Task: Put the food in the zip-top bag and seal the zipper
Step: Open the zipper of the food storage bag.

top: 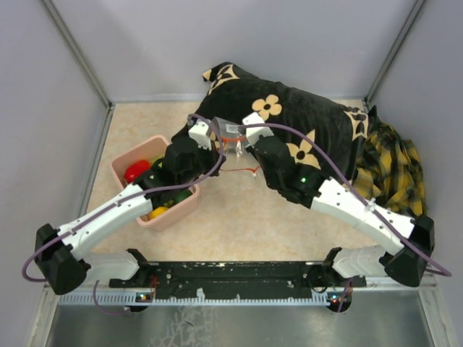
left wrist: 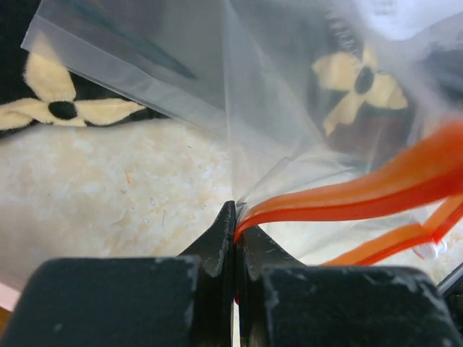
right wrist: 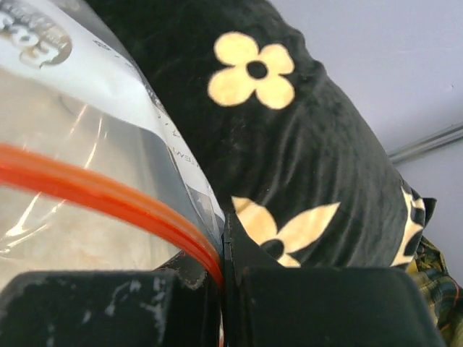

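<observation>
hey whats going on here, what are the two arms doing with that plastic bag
Both arms hold the zip-top bag between them, in front of a black flowered cushion. The left pincer is shut on one end of the red-orange zipper, the right pincer farther along it. The food lies in the pink tub at the left; none shows in the bag yet.

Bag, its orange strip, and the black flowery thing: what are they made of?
Bag: probably thin, soft plastic. It is clear and shiny, it creases, and the table shows through it.
Zipper strip: looks like thicker orange plastic, glossy and bending in a curve.
Black flowery thing: seems to be fuzzy cloth, maybe velvet. It is dull rather than shiny, with cream flowers.
</observation>
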Controlling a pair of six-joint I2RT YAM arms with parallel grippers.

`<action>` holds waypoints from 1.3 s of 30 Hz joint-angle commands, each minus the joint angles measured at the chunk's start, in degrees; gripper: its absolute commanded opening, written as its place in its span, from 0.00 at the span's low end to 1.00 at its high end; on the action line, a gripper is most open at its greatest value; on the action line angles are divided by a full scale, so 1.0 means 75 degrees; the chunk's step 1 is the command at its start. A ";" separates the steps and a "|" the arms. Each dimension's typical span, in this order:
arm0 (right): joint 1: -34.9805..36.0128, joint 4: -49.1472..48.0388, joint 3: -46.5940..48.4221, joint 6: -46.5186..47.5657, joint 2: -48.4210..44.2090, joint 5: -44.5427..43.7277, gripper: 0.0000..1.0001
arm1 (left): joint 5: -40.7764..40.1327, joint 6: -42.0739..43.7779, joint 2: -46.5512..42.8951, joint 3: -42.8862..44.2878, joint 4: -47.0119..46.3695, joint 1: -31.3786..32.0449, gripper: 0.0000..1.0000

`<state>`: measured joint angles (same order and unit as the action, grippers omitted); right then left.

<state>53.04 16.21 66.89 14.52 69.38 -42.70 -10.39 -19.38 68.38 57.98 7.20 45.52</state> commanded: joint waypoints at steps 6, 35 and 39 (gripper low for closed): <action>-0.0059 -0.0202 0.1738 -0.0291 -0.0394 0.1729 0.00 | 0.1150 0.0419 -0.0539 0.1456 -0.0792 -0.0081 0.00; -0.0357 0.4085 0.1934 -0.2958 0.1225 0.3043 0.00 | 0.2371 -0.1523 0.0300 -0.0907 -0.0845 -0.0772 0.16; -0.0351 0.4494 0.2329 -0.3182 0.1728 0.2882 0.00 | 0.2122 -0.1531 -0.0114 -0.1194 -0.1092 -0.0800 0.29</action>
<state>50.46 47.18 78.96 -6.87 80.20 -20.82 6.20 -30.33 70.98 49.04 1.72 40.01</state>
